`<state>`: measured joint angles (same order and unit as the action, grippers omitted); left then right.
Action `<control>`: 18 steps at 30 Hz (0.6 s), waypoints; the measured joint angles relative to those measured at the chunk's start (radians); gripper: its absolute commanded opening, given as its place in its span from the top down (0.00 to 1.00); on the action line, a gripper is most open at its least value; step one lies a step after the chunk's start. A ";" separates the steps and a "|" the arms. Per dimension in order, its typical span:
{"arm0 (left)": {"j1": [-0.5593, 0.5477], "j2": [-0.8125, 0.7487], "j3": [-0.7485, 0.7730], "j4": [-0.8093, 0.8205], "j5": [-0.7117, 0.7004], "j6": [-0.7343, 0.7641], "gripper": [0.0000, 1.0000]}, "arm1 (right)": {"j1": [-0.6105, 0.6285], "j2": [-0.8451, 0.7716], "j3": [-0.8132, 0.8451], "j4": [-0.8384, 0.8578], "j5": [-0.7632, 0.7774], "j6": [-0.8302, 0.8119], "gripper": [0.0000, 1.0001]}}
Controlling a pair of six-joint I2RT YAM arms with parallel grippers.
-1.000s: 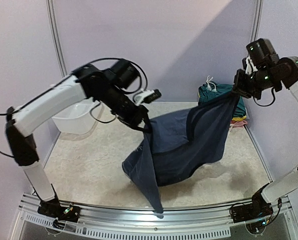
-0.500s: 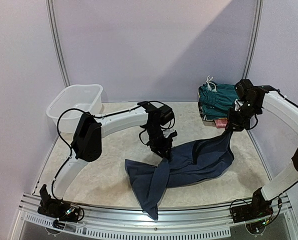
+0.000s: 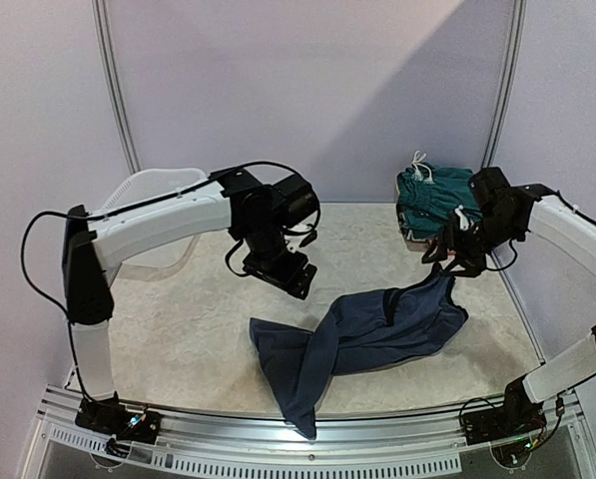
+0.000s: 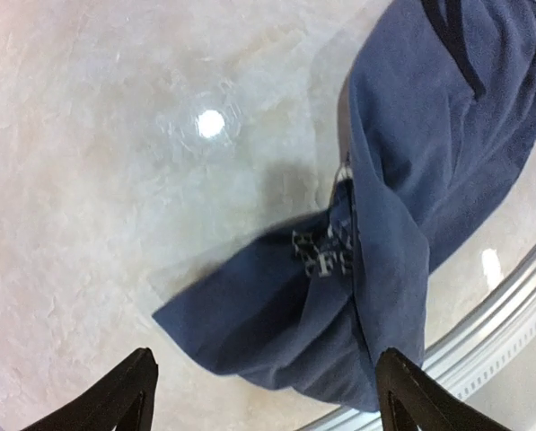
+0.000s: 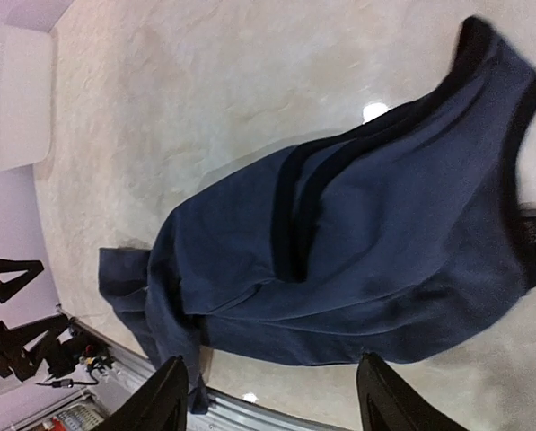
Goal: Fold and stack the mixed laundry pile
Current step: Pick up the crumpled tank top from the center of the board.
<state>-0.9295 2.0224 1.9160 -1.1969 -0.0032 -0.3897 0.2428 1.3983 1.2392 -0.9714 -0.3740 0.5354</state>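
Note:
A navy T-shirt (image 3: 377, 329) lies crumpled on the table, one end trailing to the front edge. In the left wrist view the shirt (image 4: 411, 171) shows a bit of white print (image 4: 326, 251). My left gripper (image 3: 283, 274) hovers open above the table, near the shirt's left end, holding nothing (image 4: 268, 395). My right gripper (image 3: 455, 259) hangs open just above the shirt's far right corner, with the shirt (image 5: 366, 242) spread below its empty fingers (image 5: 272, 400). Dark teal shorts (image 3: 437, 190) with a white drawstring sit on a small cloth pile at the back right.
A white plastic tub (image 3: 153, 225) stands at the back left, partly behind my left arm, and shows in the right wrist view (image 5: 12, 90). A metal rail (image 3: 307, 449) runs along the table's front edge. Walls close in the back and both sides.
Both grippers opened and let go of the navy T-shirt, which dropped from hanging between them onto the table. My left arm drew back to the left.

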 measured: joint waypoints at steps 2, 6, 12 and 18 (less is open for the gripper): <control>-0.055 -0.073 -0.082 0.003 -0.023 -0.007 0.18 | 0.061 -0.016 -0.069 0.051 -0.050 0.034 0.42; -0.174 -0.126 -0.237 0.031 -0.028 -0.044 0.22 | 0.162 0.019 -0.163 0.162 -0.122 0.121 0.45; -0.281 -0.126 -0.346 0.074 -0.008 -0.114 0.26 | 0.192 0.143 -0.179 0.277 -0.135 0.201 0.49; -0.317 -0.126 -0.346 0.084 -0.010 -0.155 0.29 | 0.192 0.277 -0.167 0.292 -0.122 0.174 0.52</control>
<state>-1.2465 1.8961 1.5700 -1.1133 -0.0132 -0.5449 0.4347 1.6749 1.0721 -0.6796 -0.4957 0.7094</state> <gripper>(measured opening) 0.726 0.500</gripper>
